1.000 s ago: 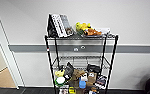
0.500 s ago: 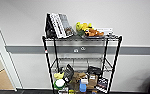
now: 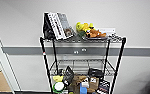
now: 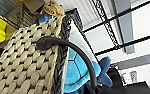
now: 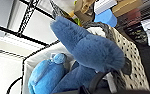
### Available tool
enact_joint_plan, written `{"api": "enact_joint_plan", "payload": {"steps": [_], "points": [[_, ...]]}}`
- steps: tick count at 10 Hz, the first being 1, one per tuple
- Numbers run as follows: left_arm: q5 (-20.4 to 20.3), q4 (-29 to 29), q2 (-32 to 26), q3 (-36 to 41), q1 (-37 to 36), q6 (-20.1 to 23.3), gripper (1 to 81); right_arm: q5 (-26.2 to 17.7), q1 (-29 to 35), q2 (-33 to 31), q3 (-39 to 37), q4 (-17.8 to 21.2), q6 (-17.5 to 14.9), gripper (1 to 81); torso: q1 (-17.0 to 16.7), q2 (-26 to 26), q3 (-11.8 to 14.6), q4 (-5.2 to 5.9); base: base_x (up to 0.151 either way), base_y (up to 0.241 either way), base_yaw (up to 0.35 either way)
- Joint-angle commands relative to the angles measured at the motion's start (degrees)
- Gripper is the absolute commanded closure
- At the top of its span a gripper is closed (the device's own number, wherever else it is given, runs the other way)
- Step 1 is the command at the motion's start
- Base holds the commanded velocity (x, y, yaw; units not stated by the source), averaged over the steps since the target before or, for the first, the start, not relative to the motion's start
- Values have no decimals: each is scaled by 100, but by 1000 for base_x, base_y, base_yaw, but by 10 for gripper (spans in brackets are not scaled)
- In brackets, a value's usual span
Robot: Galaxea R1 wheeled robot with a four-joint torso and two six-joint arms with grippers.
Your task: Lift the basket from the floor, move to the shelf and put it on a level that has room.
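- Close against both wrist cameras, the basket (image 4: 28,65) with beige woven sides, dark rim and white lining carries blue plush toys (image 5: 91,50); whether either gripper's fingers are apart or together cannot be told.
- Just beyond it stand the shelf's black posts.
- Ahead, the shelf (image 3: 121,57) looms larger than half a second ago, since the camera has neared.
- Its middle level (image 3: 81,65) is bare grid; books (image 3: 56,26) and plush toys (image 3: 89,31) crowd the top.

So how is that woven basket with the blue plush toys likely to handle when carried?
The basket probably holds its shape, since its woven sides look firm. It is likely light for its size, as it holds soft blue plush toys. The tall toy stands above the rim, so it might topple out if the basket tilts.
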Motion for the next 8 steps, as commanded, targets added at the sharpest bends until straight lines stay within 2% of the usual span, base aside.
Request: {"api": "enact_joint_plan", "payload": {"steps": [1, 8], "points": [[-201, 259, -5, 517, -770, -23, 811, 179, 829, -25, 563, -201, -84, 811, 0, 0, 0, 0, 123, 0, 0], [-201, 268, 4, 570, -770, -23, 811, 179, 811, -34, 616, -201, -84, 811, 0, 0, 0, 0, 123, 0, 0]]}}
